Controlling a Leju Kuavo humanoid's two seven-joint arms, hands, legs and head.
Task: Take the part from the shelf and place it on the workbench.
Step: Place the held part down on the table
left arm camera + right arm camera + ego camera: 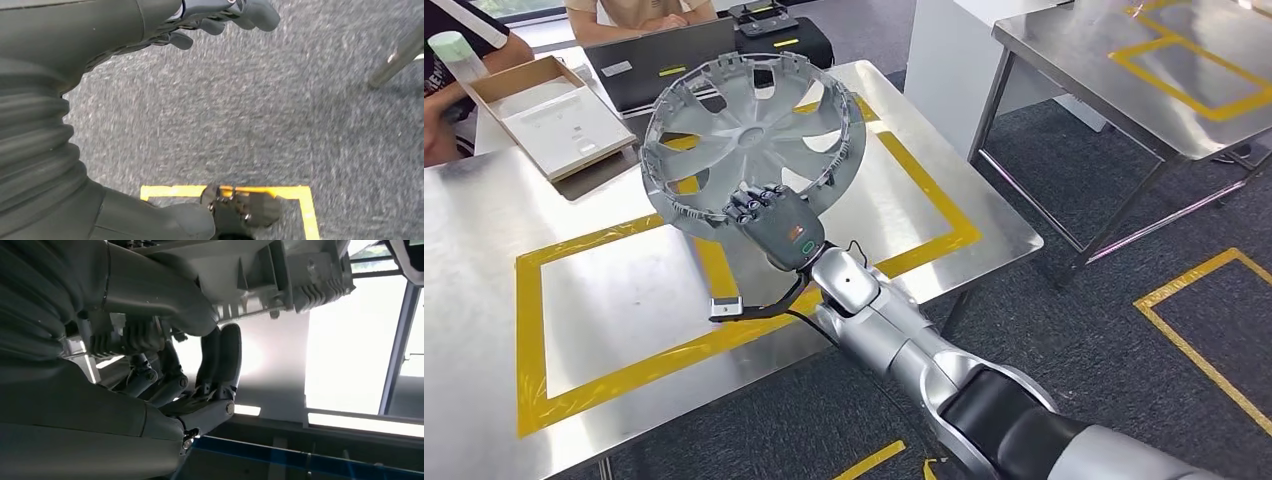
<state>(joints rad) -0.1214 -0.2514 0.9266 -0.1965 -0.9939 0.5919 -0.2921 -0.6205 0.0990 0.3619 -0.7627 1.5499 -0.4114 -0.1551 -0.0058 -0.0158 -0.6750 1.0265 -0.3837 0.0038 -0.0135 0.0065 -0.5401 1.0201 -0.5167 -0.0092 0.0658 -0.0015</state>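
The part is a grey plastic wheel cover (pixel 754 125) with spokes and a ribbed rim. It is held tilted above the steel workbench (pixel 624 280), over the far right side of a yellow tape rectangle (pixel 529 330). My right hand (pixel 774 225) grips the cover's near rim from below. In the right wrist view the dark fingers (pixel 222 355) curl around the rim of the cover (pixel 280 275). My left hand (pixel 220 20) hangs over grey carpet with fingers and thumb apart, holding nothing.
A cardboard box (pixel 549 110) and a black case (pixel 664 60) lie at the workbench's far edge, where people sit (pixel 454 90). A second steel table (pixel 1144 80) stands to the right across a carpeted gap. Yellow tape (pixel 1204 330) marks the floor.
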